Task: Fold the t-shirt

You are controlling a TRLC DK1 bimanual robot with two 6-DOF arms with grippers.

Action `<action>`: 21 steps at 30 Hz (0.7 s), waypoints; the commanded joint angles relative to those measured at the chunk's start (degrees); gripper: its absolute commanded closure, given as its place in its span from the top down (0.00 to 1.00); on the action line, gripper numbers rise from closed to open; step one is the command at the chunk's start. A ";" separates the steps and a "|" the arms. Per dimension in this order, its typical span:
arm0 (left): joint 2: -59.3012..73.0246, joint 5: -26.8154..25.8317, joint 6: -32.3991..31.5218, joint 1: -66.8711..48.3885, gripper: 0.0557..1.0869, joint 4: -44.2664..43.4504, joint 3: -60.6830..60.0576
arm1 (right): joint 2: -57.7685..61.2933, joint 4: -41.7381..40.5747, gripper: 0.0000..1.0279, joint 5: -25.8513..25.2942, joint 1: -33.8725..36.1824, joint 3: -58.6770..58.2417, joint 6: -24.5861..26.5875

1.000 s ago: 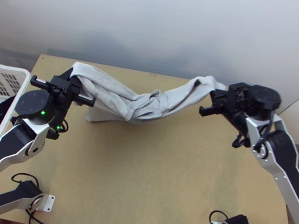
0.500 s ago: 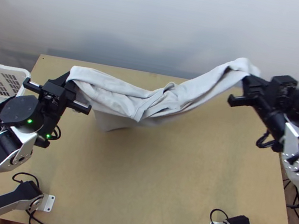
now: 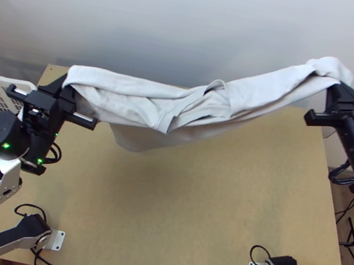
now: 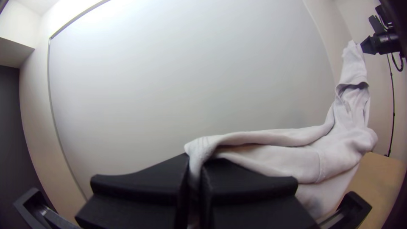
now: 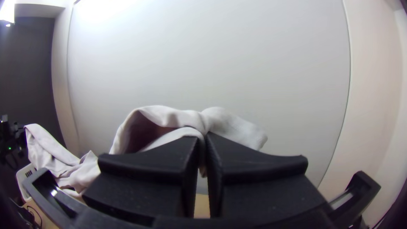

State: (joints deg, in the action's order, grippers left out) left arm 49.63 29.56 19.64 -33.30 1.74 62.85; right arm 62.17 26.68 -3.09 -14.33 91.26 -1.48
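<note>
White t-shirt (image 3: 191, 112), lower folds unclear

White slotted basket (image 3: 1, 80) — beside the wooden table (image 3: 190, 216).

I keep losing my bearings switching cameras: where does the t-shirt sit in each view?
Top view: the t-shirt hangs in loose folds across the far side of the table.
Left wrist view: it runs from the left gripper toward the other arm's gripper.
Right wrist view: it bunches at the right gripper, trailing toward the other arm.
Shared landmark: the pale wall behind the shirt.
</note>
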 commanded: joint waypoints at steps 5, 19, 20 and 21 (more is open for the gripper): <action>-1.20 -0.29 2.07 -0.54 0.07 0.81 -0.45 | -0.03 0.04 0.03 -0.07 1.58 4.36 0.16; -7.88 -0.12 2.16 -4.58 0.96 5.38 -11.87 | 3.31 1.01 0.03 0.02 1.14 9.37 -0.02; -7.88 -0.12 2.16 -4.85 0.96 5.38 -12.05 | 3.39 1.01 0.03 0.02 0.53 9.11 -0.11; -7.88 -0.12 2.16 -5.02 0.96 5.29 -12.22 | 3.39 0.92 0.03 0.02 -0.26 9.02 -0.11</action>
State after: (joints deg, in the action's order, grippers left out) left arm 42.46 29.36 21.69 -37.52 6.63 52.62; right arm 64.40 27.53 -3.09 -12.97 99.70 -1.28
